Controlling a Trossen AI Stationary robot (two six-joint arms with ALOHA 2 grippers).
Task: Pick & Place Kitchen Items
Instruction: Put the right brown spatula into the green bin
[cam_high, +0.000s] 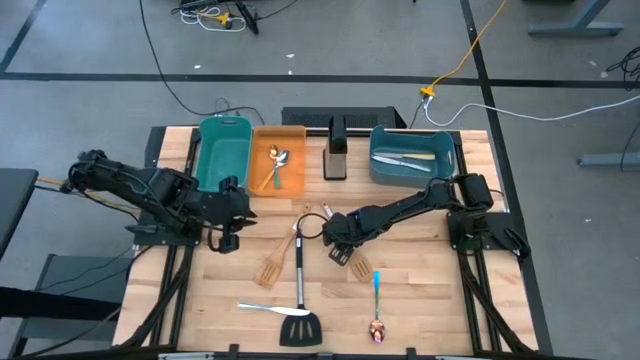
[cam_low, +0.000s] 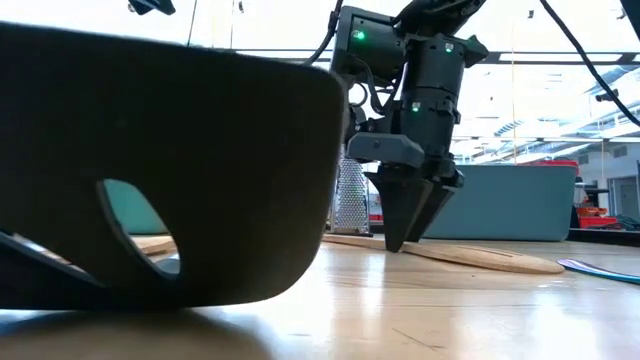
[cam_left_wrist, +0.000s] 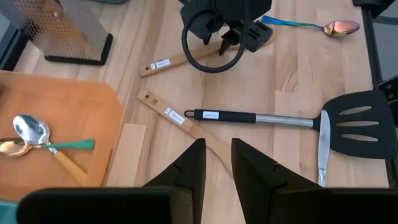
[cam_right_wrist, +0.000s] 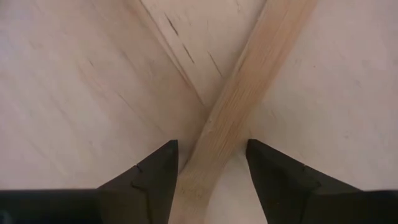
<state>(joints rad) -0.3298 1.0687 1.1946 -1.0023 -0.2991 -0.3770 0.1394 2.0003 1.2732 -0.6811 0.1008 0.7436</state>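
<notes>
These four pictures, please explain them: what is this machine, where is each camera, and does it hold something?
It is a robot with two dark arms at a wooden table. One camera looks down from above, one sits at table height, and one rides on each wrist. The right hand is down at the table, fingers open on either side of a pale wooden spatula, not gripping it yet. The left hand waits near the teal bin, holding nothing visible. Other utensils lie loose, such as a black slotted turner.
</notes>
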